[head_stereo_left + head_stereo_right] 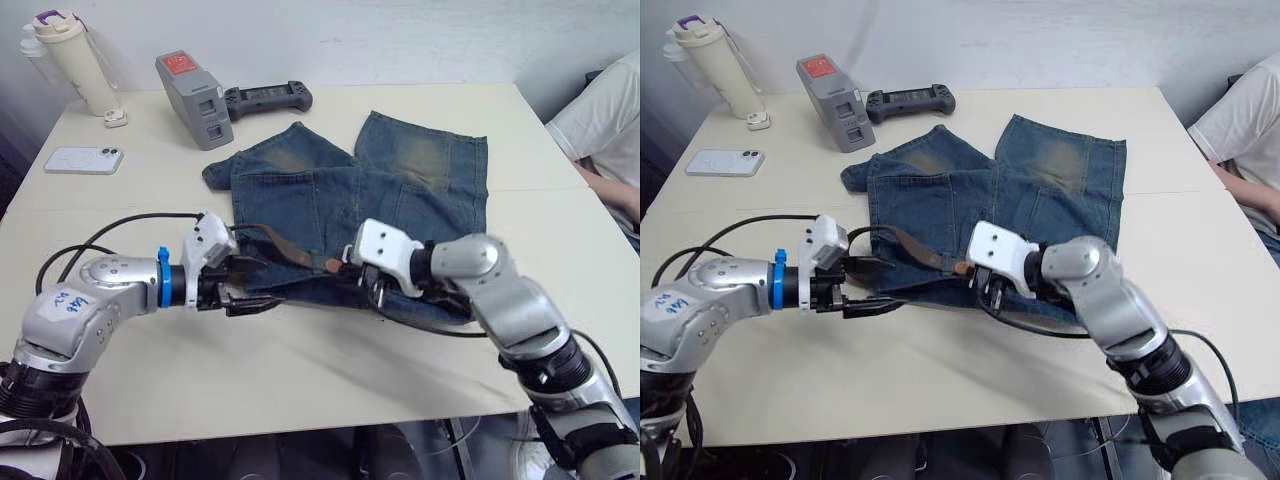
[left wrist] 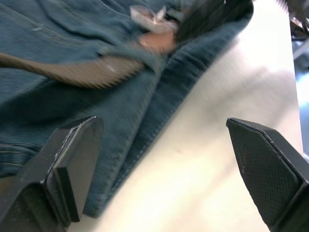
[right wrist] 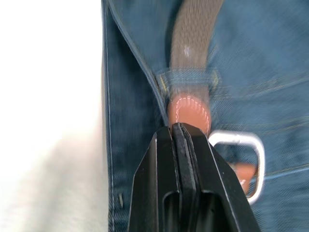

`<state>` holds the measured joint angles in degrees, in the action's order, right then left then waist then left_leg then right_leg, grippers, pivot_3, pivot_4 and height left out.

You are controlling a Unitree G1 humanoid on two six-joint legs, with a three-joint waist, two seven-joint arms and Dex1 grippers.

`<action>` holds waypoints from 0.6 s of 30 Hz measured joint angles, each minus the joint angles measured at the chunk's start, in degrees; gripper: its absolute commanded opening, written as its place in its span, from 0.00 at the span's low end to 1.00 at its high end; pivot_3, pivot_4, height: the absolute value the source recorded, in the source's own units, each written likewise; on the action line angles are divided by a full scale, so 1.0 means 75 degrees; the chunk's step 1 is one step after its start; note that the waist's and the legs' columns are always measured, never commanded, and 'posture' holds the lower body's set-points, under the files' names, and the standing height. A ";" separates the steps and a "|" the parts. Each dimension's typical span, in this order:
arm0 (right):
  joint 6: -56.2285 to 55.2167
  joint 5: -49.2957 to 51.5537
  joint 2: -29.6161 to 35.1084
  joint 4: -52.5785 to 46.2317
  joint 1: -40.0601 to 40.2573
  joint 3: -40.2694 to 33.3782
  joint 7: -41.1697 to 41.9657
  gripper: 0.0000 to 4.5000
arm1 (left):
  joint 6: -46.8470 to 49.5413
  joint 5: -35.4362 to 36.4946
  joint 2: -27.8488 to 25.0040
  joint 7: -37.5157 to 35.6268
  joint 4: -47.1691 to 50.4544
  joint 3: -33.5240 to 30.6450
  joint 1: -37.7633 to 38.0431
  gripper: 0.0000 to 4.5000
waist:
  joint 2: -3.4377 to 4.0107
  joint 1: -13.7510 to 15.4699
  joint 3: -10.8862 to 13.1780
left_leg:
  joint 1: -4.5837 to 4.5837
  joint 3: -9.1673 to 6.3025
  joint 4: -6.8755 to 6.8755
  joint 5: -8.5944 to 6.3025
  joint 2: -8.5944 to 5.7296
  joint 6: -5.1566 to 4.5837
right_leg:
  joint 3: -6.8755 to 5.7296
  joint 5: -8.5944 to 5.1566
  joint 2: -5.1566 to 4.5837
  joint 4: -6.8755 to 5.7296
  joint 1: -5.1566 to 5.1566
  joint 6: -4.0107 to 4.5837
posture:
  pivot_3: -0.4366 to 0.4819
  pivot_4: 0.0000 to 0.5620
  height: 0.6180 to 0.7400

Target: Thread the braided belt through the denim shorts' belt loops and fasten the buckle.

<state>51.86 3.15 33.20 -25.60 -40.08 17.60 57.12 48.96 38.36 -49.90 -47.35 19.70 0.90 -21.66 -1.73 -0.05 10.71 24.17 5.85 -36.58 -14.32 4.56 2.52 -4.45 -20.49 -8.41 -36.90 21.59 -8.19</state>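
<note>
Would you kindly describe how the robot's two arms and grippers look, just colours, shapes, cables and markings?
Both arms are rounded silver-grey metal shells with white wrist blocks. The left gripper sits beyond a blue ring, with a handwritten white label on the arm and a black cable looping behind. The right gripper has a thin black cable. Its fingers are black wedges.

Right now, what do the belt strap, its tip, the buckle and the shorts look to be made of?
The braided belt: brown woven fabric, matte, its weave faintly visible. The tan tip: smooth leather, or a lookalike, with pale edge stitching. The buckle: bright silver metal, shiny. The denim shorts: blue denim, faded yellowish on the legs, with stitched seams.
</note>
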 measured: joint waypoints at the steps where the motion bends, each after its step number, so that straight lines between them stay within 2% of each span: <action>1: 0.0128 0.0095 0.0022 -0.0052 -0.0078 -0.0054 0.0007 0.00 | -0.0021 -0.0028 0.0022 -0.0026 0.0007 0.0026 0.0027 1.00 | 0.0000 0.0000 0.0000 | 0.0000 0.0000 0.0000 0.0000 0.0001 0.0000 | 0.0000 0.0000 0.0001 0.0001 0.0000 0.0000 | 0.48 0.27 1.00; 12: 0.0806 0.1026 0.0654 -0.0312 -0.0375 -0.0067 0.0078 0.00 | -0.0164 -0.0244 0.0805 0.0194 -0.0121 0.0039 0.0034 1.00 | 0.0000 -0.0012 0.0000 | 0.0000 0.0002 -0.0001 -0.0002 0.0001 -0.0003 | 0.0002 0.0000 0.0001 0.0001 0.0001 0.0000 | 0.48 0.27 1.00; 17: 0.0709 0.1130 0.0828 -0.0334 -0.0364 -0.0067 -0.0096 0.00 | 0.0216 0.0105 0.0786 0.0065 -0.0171 -0.0371 -0.0018 1.00 | 0.0000 -0.0004 0.0000 | 0.0000 0.0002 -0.0002 -0.0002 0.0001 -0.0003 | 0.0002 0.0000 0.0000 0.0001 0.0002 0.0000 | 0.48 0.27 1.00; 18: 0.0631 0.1125 0.0841 -0.0333 -0.0356 -0.0067 -0.0149 0.07 | 0.0251 0.0119 0.0760 0.0030 -0.0181 -0.0419 -0.0045 1.00 | 0.0000 -0.0004 0.0000 | 0.0000 0.0002 -0.0002 -0.0002 0.0001 -0.0003 | 0.0002 0.0000 0.0000 0.0001 0.0002 0.0000 | 0.48 0.27 1.00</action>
<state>56.59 11.59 39.51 -28.10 -42.75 17.10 56.01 50.84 39.25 -44.20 -47.12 18.35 -2.25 -22.00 -1.73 -0.07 10.71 24.18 5.87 -36.60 -14.34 4.57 2.50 -4.44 -20.49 -8.41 -36.89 21.61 -8.19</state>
